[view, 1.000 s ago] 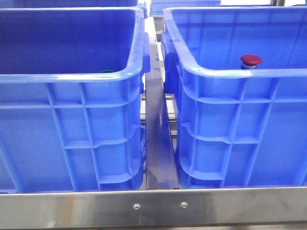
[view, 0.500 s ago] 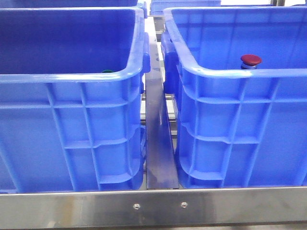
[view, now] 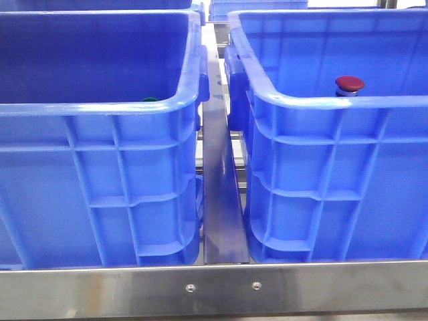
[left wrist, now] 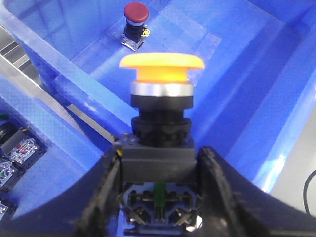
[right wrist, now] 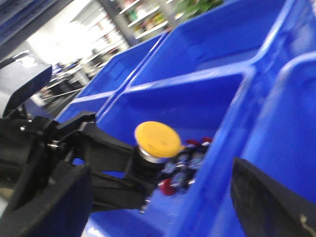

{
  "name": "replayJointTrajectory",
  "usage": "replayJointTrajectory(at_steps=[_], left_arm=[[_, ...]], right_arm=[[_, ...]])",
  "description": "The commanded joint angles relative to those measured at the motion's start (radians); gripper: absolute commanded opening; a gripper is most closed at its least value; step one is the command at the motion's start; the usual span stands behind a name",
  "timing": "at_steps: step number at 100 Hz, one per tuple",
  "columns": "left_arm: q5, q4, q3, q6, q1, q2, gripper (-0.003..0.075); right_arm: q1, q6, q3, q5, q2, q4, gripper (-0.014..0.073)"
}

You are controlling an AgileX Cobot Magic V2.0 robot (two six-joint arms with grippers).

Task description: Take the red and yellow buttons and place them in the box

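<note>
Two blue crates stand side by side on a steel frame (view: 221, 287), with a metal rail (view: 221, 200) running between them. The red button (view: 350, 84) sits upright on the floor of the right crate (view: 334, 174), its cap showing just above the near rim. A green cap (view: 149, 100) barely peeks over the near rim of the left crate (view: 100, 180). The left gripper (left wrist: 159, 170) pinches the black base of the yellow button (left wrist: 162, 66), head up, above the right crate's interior, with the red button well beyond it. The right gripper (right wrist: 160, 197) has its fingers (right wrist: 266, 202) spread wide with nothing between them; its camera sees the left gripper and yellow button over a crate holding more buttons (right wrist: 185, 165).
</note>
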Motion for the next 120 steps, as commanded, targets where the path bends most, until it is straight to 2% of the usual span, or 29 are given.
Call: replayJointTrajectory(at_steps=[1, 30, 50, 69, 77, 98, 103, 110, 120], left_arm=[[-0.066, -0.004, -0.035, 0.002, -0.008, -0.027, -0.0019], [-0.066, -0.004, -0.035, 0.002, -0.008, -0.027, -0.0019], [-0.066, -0.004, -0.035, 0.002, -0.008, -0.027, -0.0019], [-0.066, -0.004, -0.035, 0.002, -0.008, -0.027, -0.0019], [-0.066, -0.004, -0.035, 0.002, -0.008, -0.027, -0.0019], [-0.066, 0.001, -0.035, 0.002, -0.008, -0.027, -0.0018], [-0.066, 0.003, -0.035, 0.002, -0.008, -0.027, -0.0018], [-0.066, 0.003, -0.035, 0.002, -0.008, -0.027, 0.0003], [-0.057, 0.003, -0.035, 0.002, -0.008, -0.027, 0.012]], right_arm=[[-0.006, 0.047, -0.083, 0.148, 0.08, 0.137, 0.0582], [0.01, 0.11, -0.2, 0.317, 0.304, 0.137, 0.0582], [0.097, 0.11, -0.263, 0.305, 0.397, 0.137, 0.0582], [0.114, 0.11, -0.313, 0.292, 0.429, 0.137, 0.0572], [0.114, 0.11, -0.319, 0.283, 0.429, 0.137, 0.0502], [0.114, 0.11, -0.319, 0.284, 0.429, 0.118, 0.0169], [0.114, 0.11, -0.319, 0.288, 0.429, 0.113, 0.0131], [0.114, 0.11, -0.319, 0.289, 0.429, 0.112, 0.0121], [0.114, 0.11, -0.319, 0.289, 0.429, 0.112, 0.0121]])
